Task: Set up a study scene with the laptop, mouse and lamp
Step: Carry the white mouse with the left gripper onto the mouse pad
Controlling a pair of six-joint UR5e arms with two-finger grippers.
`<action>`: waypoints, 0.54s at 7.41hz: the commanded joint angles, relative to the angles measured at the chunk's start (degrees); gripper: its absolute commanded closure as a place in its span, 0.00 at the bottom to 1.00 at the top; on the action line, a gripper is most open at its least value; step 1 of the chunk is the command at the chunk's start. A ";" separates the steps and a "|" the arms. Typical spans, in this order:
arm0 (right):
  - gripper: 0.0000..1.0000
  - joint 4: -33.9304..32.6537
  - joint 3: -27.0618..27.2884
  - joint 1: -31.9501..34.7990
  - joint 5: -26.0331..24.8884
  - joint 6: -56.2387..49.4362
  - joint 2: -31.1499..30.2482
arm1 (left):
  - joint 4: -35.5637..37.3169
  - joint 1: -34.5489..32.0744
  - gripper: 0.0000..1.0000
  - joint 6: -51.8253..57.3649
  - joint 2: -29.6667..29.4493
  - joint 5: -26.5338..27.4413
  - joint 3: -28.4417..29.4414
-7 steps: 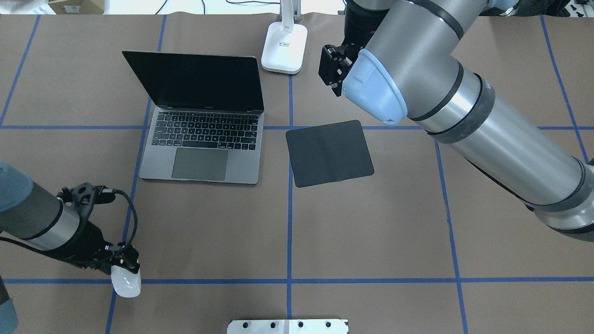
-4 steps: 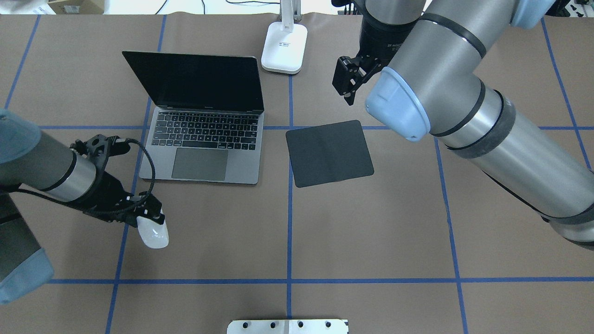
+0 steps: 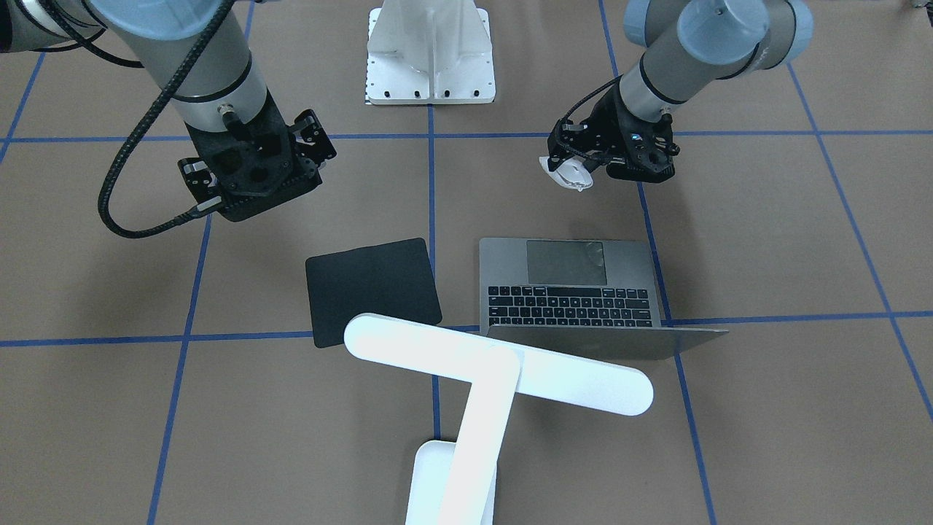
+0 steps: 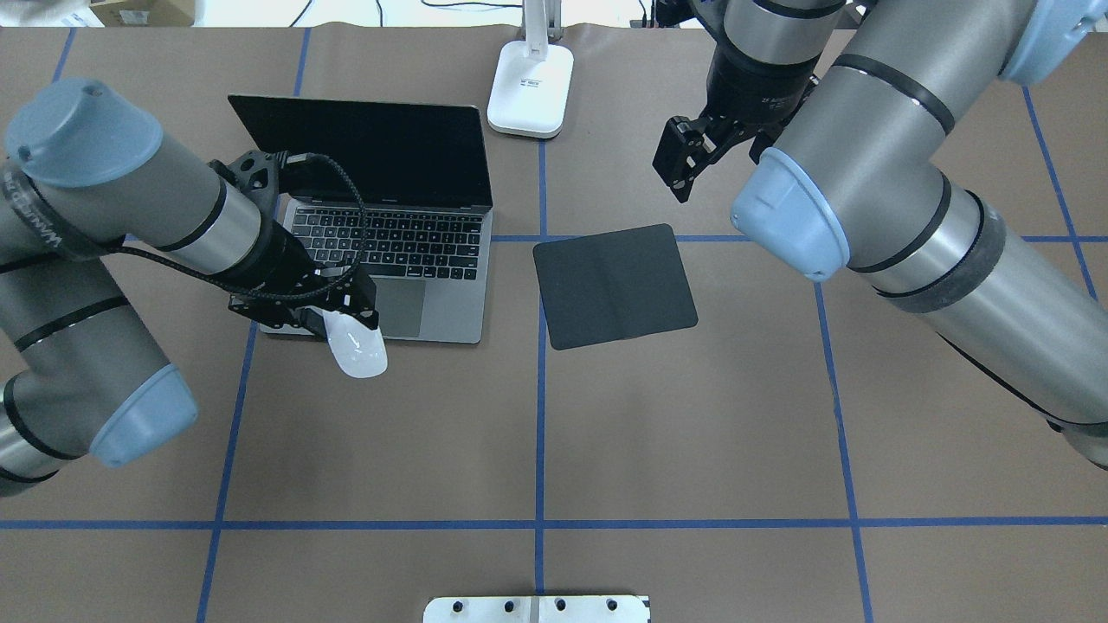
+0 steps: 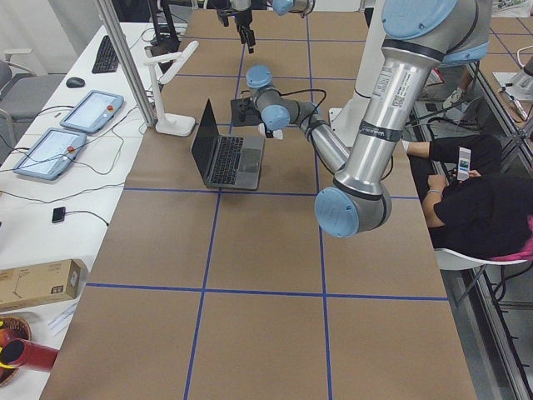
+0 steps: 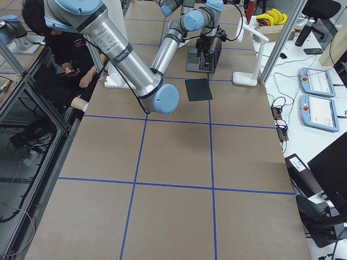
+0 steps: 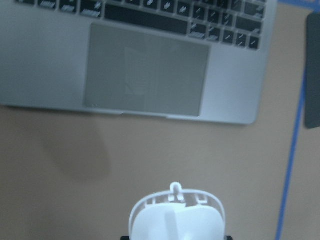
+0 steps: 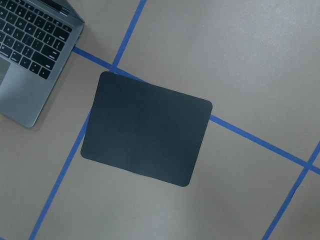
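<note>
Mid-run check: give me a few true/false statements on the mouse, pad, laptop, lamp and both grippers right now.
1. The left gripper holds the mouse. True.
2. The mouse rests on the black pad. False: the pad is bare, and the mouse is held by the laptop's front edge.
3. The laptop is open. True.
4. The right gripper grips the lamp. False: it holds nothing and is apart from the lamp.
</note>
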 commanded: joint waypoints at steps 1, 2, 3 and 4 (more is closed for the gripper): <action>0.00 0.05 1.31 2.37 0.22 0.17 -1.53 | 0.91 -0.16 0.36 -0.59 -10.01 0.00 7.96; 0.00 0.05 2.70 4.22 0.48 0.17 -4.32 | 0.92 0.02 0.36 -0.85 -13.97 0.00 11.84; 0.00 0.05 3.67 4.84 0.57 0.17 -5.48 | 2.31 0.37 0.35 -0.94 -18.36 0.00 15.18; 0.00 0.05 3.85 5.98 0.66 0.17 -5.67 | 2.76 1.85 0.35 -1.64 -23.02 0.43 19.74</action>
